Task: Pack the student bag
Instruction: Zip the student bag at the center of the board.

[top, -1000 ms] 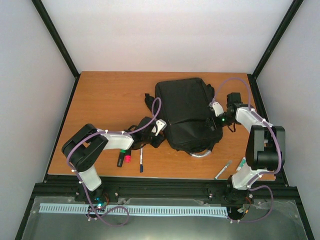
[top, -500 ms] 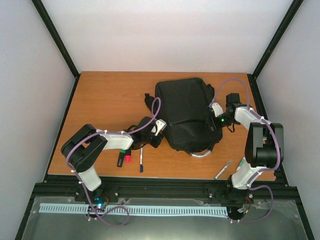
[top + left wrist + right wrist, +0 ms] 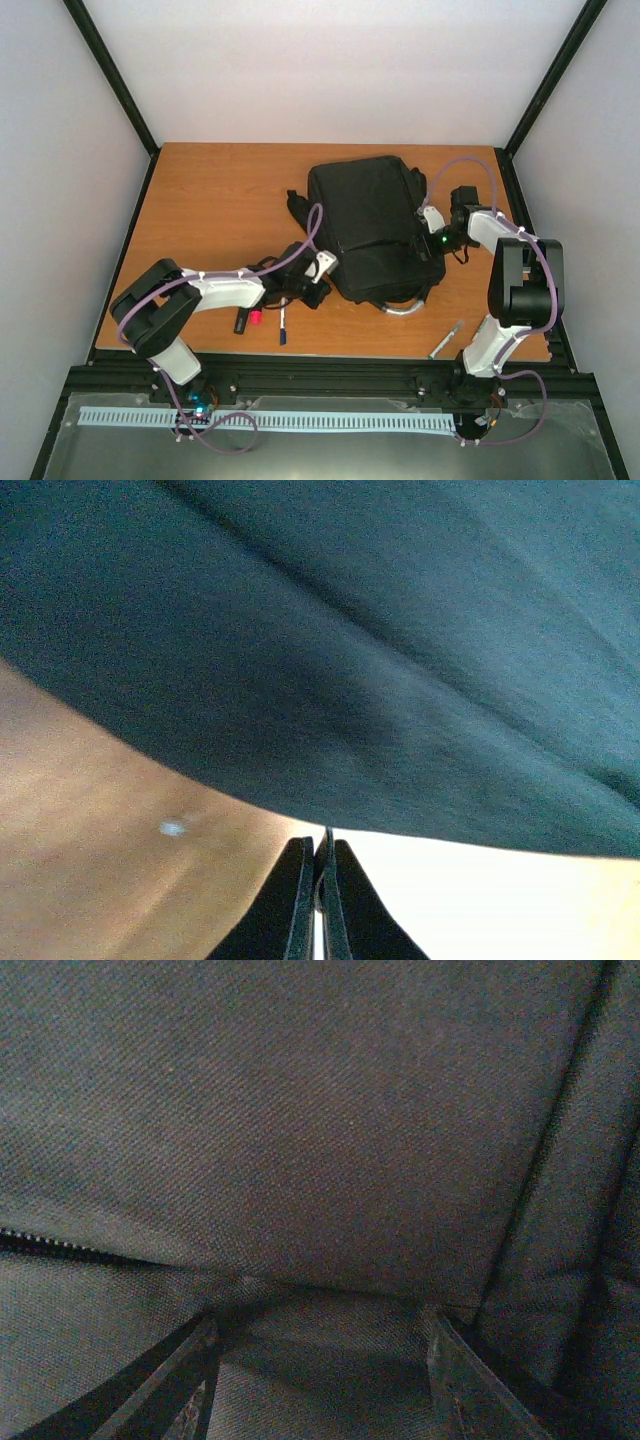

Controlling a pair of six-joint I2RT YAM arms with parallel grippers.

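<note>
So the student bag [image 3: 372, 225] is laid flat on the wooden table [image 3: 220, 195], right of the middle and toward the far edge, and compared with a second ago it looks nudged a hair to the left. The left gripper [image 3: 320, 842] is parked at the bag's near-left edge; its jaws are clenched tight together right under the hem of the dark fabric, but whether any cloth is actually pinched can't be told. That arm has been dropped lower and stretched out flatter than before, elbow closer to the table's near-left corner. The right gripper [image 3: 320, 1322] is pressed up against the bag's right side, jaws spread wide with fabric between them and a zipper [image 3: 40, 1245] off to the left; its elbow has been pulled in slightly. A red-capped marker [image 3: 248, 318] and a pen [image 3: 282, 328] are left lying near the front edge, another pen [image 3: 447, 340] over on the right.
</note>
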